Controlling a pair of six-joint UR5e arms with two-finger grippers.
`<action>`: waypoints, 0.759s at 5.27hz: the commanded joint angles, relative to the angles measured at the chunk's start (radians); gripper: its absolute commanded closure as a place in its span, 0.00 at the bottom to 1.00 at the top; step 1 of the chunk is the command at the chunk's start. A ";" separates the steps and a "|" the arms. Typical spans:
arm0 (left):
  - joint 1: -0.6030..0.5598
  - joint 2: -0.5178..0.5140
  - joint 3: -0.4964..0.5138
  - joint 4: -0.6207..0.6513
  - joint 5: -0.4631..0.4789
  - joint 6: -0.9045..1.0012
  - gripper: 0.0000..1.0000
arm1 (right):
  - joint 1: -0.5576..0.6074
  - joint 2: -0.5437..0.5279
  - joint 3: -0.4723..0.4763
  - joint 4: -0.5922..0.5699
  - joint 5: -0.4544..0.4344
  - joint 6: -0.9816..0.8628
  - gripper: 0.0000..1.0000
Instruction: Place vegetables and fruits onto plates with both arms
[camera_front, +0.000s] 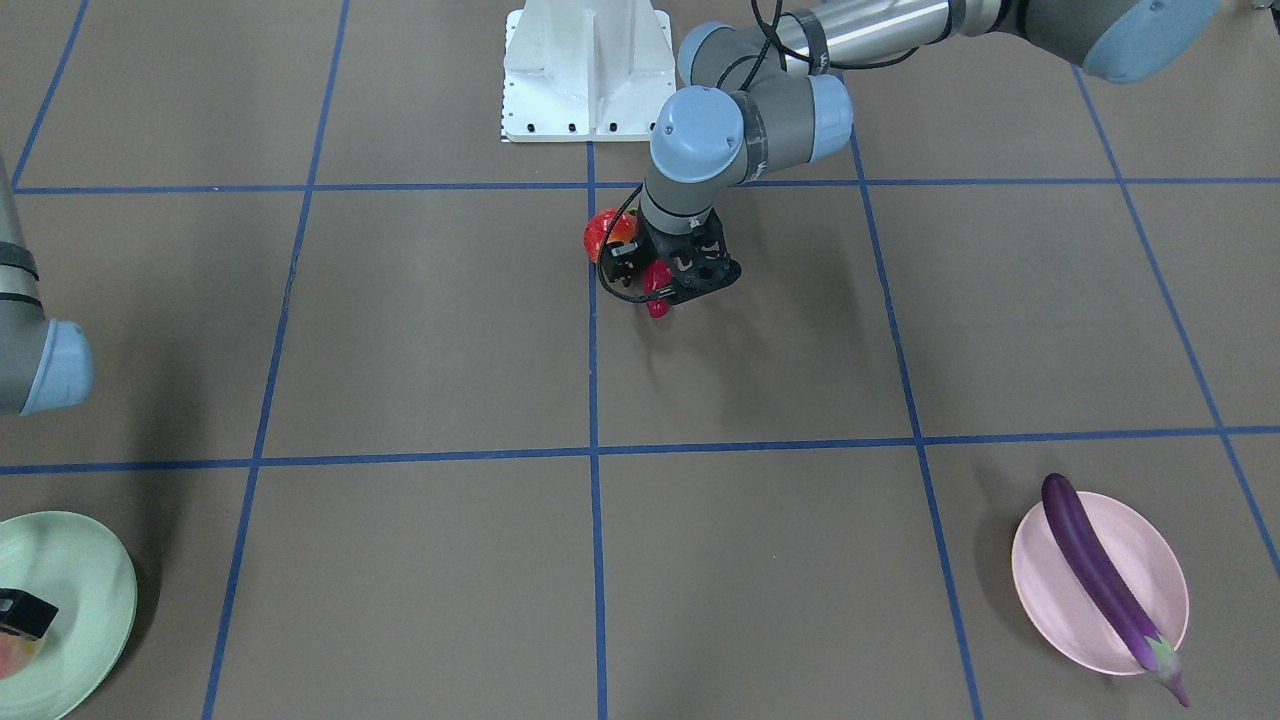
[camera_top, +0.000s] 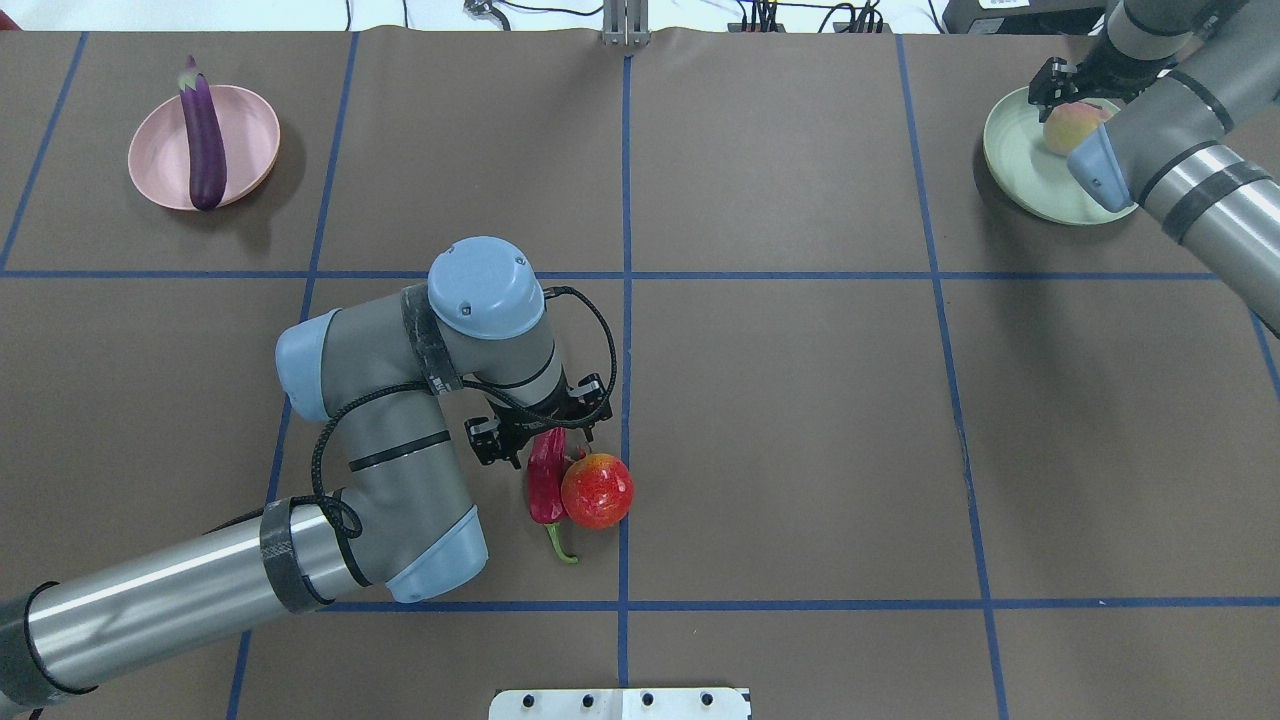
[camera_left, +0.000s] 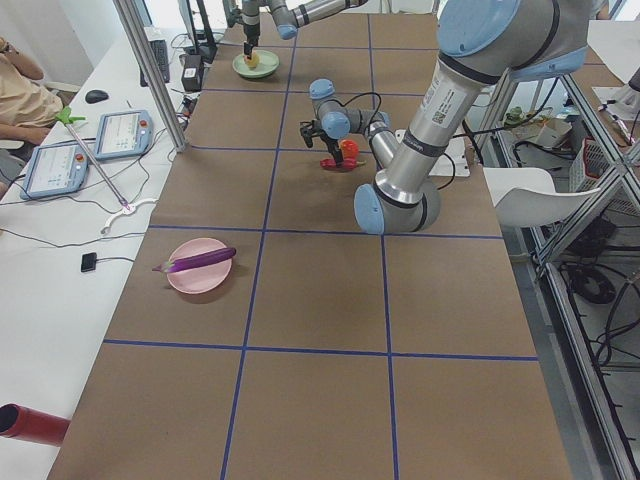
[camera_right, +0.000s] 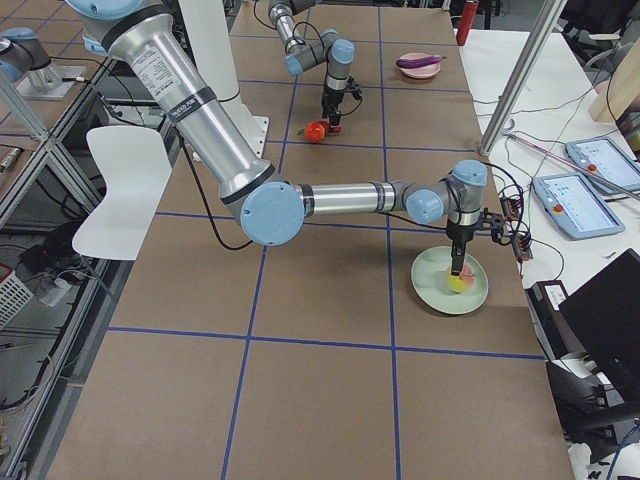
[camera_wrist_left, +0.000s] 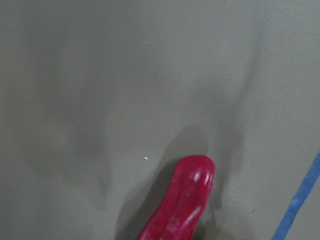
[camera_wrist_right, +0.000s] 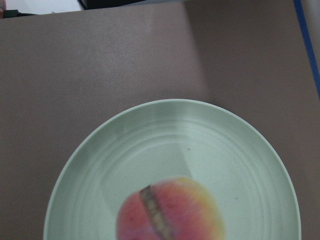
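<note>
Holds the left gripper low over the tip of the chili, pomegranate touching at its 3 o'clock overhead; cannot tell opening or grip. Holds the right gripper at the peach on the green plate; that gripper is open. Shows the eggplant across the pink plate.

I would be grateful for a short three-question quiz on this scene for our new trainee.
1. True or false: the eggplant lies on the pink plate.
2. What sits on the green plate? A: a banana. B: a peach. C: a carrot.
3. Fill in: the left gripper is at the ____, which lies beside the round red fruit.

Key: 1 true. 2 B. 3 chili pepper.
</note>
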 joint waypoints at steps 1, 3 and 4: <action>0.002 0.001 0.004 0.001 0.000 -0.001 0.43 | 0.068 -0.001 0.012 -0.001 0.024 -0.098 0.00; 0.002 -0.002 0.000 0.001 0.000 -0.001 1.00 | 0.101 -0.110 0.187 -0.016 0.170 -0.125 0.00; 0.000 0.000 -0.006 0.003 -0.003 0.000 1.00 | 0.091 -0.204 0.325 -0.015 0.266 -0.085 0.00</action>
